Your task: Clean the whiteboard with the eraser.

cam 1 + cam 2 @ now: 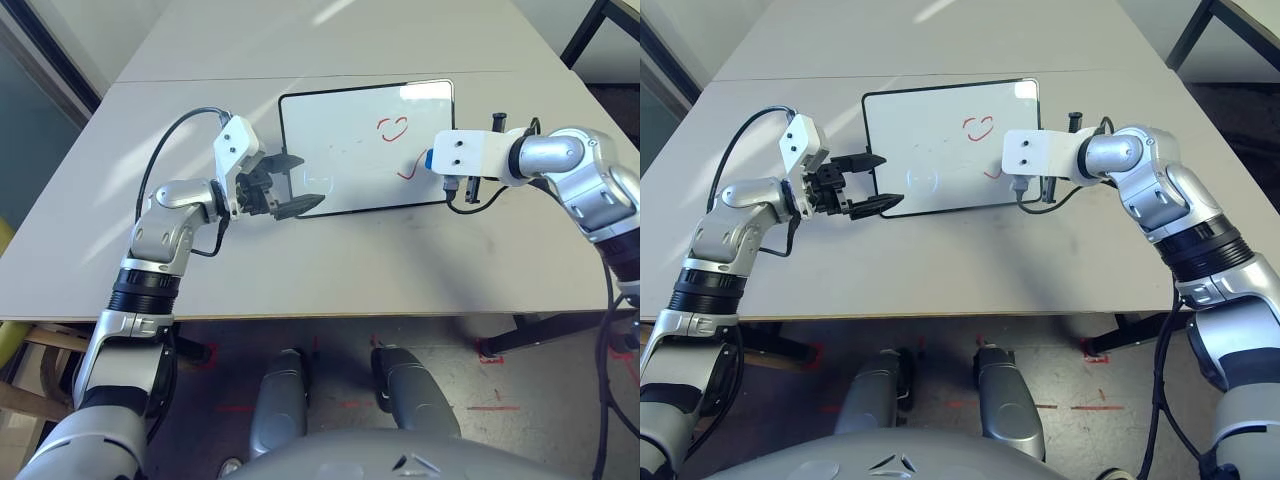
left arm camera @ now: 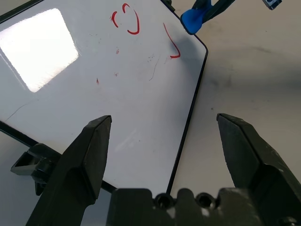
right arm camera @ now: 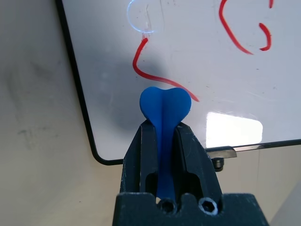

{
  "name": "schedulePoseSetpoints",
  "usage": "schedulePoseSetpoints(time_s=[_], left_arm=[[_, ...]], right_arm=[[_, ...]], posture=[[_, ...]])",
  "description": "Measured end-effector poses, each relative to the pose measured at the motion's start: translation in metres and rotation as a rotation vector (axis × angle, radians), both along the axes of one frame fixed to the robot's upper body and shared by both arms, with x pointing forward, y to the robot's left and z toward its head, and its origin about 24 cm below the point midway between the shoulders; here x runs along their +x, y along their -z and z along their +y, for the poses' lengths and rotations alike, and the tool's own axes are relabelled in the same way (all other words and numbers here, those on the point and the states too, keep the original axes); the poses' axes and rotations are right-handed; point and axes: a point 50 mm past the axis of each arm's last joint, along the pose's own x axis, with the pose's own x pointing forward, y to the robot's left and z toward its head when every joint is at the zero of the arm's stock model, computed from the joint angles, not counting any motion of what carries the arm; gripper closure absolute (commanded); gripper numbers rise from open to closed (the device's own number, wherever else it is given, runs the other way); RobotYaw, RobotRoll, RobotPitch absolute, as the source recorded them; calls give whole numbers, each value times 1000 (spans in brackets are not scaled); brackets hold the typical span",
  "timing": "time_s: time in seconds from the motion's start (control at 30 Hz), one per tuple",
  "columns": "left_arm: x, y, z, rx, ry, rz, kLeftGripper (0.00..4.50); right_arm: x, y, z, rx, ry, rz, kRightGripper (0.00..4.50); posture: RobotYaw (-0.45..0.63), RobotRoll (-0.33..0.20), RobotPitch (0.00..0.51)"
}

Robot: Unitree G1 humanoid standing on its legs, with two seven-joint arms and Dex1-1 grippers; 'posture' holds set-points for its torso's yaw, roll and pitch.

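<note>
On the grey table my whiteboard lies flat (red scribbles near its right edge); my left gripper gapes at its left edge, my right gripper clamps the blue eraser above the scribbles.

place: lab/test room | cues: plain grey tables; red tape marks on concrete floor

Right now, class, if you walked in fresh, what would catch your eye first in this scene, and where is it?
The red marker scribbles on the whiteboard, lying on the grey table, stand out first. Next comes the bright blue eraser, pinched in the right gripper above the board's corner. The left gripper hangs open at the board's opposite edge.
</note>
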Motion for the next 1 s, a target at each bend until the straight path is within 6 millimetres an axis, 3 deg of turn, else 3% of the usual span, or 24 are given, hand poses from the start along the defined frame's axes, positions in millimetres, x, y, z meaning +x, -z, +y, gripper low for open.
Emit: schedulePoseSetpoints(time_s=[0.6,1.0], left_arm=[[0,-1,0,2,1,-3,0],[-2,-1,-1,5,4,-6,0]], right_arm=[[13,19,9,-15,46,69,4285],[19,19,20,-17,34,64,4288]], posture=[[-188,0,124],[-174,0,131]])
